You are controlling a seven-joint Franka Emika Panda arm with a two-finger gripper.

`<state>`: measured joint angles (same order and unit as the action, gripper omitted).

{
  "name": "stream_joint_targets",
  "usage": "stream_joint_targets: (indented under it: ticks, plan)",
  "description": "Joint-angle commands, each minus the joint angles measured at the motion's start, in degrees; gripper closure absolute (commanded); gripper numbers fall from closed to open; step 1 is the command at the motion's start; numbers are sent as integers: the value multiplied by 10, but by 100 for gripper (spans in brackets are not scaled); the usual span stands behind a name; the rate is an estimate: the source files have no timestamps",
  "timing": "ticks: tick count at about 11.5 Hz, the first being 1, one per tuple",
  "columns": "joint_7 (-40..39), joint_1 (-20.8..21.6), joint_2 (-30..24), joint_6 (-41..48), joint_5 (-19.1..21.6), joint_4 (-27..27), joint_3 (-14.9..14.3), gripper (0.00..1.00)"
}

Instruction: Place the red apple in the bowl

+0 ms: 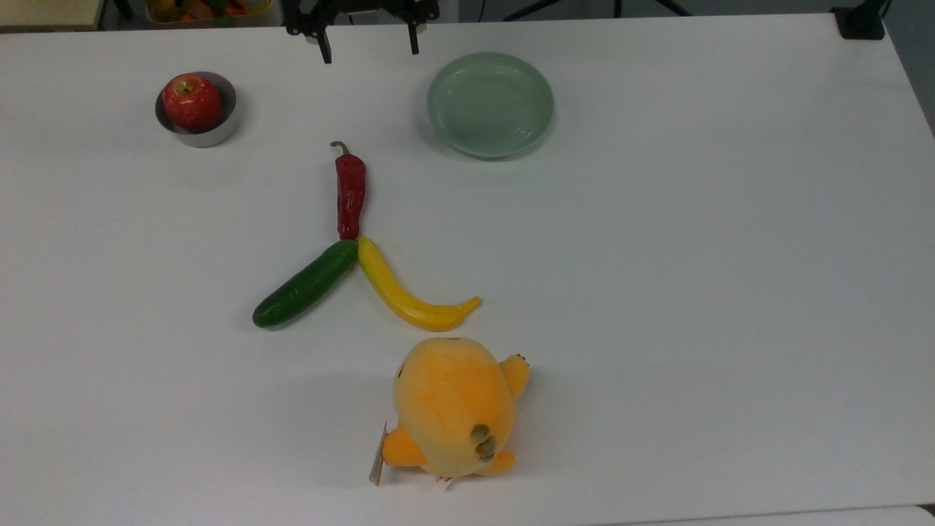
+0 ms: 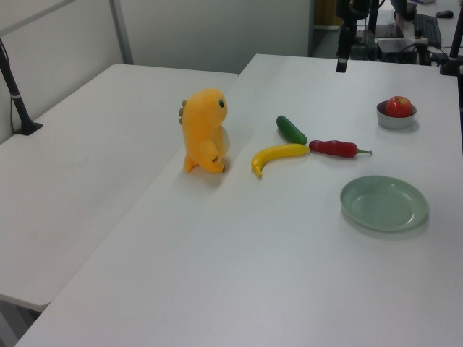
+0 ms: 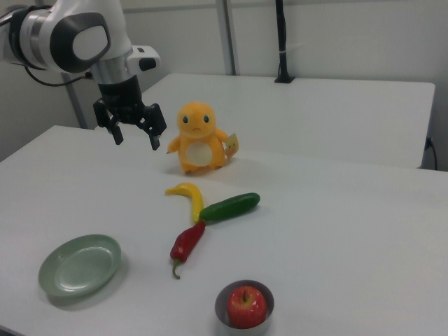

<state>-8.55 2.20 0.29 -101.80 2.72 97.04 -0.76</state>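
Apple: the round red apple with yellowish speckles and a small stem dimple sat inside the small round grey metallic bowl, at the far left of the top view; in the right view the same pair lay nearest the camera.
Task state: judged from that, the placing looked already done, since the apple rested in the bowl with its top above the rim.
Gripper: the black two-finger gripper hung above the white table, empty, its jaws spread wide apart with nothing between them; in the top view it showed at the far edge, between the bowl and the shallow pale green plate, well apart from the apple.
Handling: the apple seemed firm, smooth and fairly light, probably a little slippery on its glossy skin; being round, it would likely roll if let go on the bare table.
Hold: were it to be lifted again, the widest part of its sides above the bowl rim looked the best place, fingers coming straight down either side of the dimple.
Bowl fit: the bowl was just wider than the apple, so little room remained for fingertips beside it.
Neighbours: the long red chili pepper, the dark green cucumber and the yellow banana met end to end mid-table; the orange plush toy sat nearer.
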Motion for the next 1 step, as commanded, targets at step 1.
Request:
stream_joint_targets:
  ticks: [1]
  plan:
    - [-9,2,-9,-16,-3,13,-9,0]
